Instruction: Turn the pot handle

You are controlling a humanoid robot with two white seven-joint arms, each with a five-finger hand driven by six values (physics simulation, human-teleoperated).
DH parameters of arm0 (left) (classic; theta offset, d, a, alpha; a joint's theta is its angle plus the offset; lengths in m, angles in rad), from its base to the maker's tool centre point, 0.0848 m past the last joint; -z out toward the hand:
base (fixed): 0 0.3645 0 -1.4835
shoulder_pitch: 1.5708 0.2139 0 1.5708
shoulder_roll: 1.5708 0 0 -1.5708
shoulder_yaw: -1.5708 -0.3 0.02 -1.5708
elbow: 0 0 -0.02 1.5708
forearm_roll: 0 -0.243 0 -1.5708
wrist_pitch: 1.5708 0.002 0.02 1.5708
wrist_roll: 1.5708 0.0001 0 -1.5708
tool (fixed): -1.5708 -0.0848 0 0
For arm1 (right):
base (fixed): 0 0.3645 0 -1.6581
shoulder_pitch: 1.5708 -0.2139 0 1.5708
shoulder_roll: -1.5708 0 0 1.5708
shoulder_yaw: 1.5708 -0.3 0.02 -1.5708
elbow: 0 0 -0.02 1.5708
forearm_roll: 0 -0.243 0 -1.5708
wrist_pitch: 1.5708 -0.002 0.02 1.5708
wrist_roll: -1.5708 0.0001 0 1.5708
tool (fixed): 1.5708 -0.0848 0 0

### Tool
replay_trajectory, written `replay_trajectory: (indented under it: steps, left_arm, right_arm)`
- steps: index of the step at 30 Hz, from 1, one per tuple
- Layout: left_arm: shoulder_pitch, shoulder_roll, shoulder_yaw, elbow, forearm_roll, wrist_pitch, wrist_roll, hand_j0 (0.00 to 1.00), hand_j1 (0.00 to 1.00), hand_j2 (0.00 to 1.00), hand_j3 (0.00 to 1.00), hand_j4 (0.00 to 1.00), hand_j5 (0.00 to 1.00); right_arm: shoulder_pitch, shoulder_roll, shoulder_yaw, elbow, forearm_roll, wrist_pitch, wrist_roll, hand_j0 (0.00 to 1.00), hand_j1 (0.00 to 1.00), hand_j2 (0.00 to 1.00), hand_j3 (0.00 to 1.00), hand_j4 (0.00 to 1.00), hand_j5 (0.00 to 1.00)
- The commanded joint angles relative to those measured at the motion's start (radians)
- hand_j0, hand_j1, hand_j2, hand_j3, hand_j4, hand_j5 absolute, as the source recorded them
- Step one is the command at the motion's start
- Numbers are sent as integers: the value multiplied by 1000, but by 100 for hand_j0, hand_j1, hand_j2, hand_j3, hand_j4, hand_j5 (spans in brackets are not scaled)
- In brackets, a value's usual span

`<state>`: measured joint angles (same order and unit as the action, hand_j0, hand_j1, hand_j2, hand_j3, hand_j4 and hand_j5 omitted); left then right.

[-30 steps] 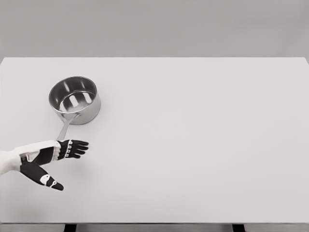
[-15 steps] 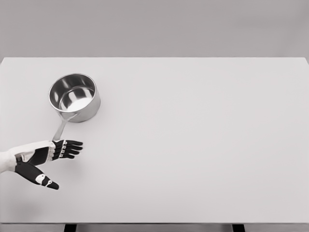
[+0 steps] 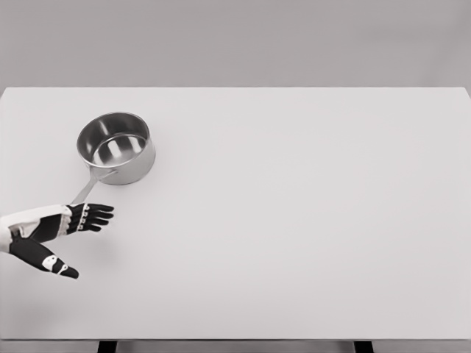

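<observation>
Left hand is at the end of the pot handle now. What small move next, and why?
Probably keep sweeping the left hand toward the table's left edge. Its open fingers sit against the handle tip, which points down-left from the pot; nothing is gripped, so a push turns it.

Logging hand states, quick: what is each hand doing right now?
Left hand: open, fingers extended at the tip of the pot handle, gripping nothing.
Right hand: not in view.
</observation>
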<state>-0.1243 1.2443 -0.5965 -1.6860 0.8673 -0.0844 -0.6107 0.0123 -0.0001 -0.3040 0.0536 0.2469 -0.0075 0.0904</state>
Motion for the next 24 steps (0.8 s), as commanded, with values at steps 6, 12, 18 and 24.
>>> replay_trajectory:
  steps: [6, 12, 18, 24]
  left_arm:
    - [0, 12, 9, 16, 4, 0, 0, 100, 100, 100, 100, 100, 100]
    - [2, 26, 9, 16, 4, -1, 0, 100, 100, 100, 100, 100, 100]
    - [0, 35, 21, 14, 3, -1, 0, 100, 100, 100, 100, 100, 100]
    - [-2, 41, 34, 14, -8, -3, 0, 100, 100, 100, 100, 100, 100]
  right_arm:
    - [0, 0, -1, 0, 0, 0, 0, 100, 100, 100, 100, 100, 100]
    - [0, 0, 0, 0, 0, 1, 0, 100, 100, 100, 100, 100, 100]
    - [0, 0, 0, 0, 0, 1, 0, 100, 100, 100, 100, 100, 100]
    - [0, 0, 0, 0, 0, 0, 0, 100, 100, 100, 100, 100, 100]
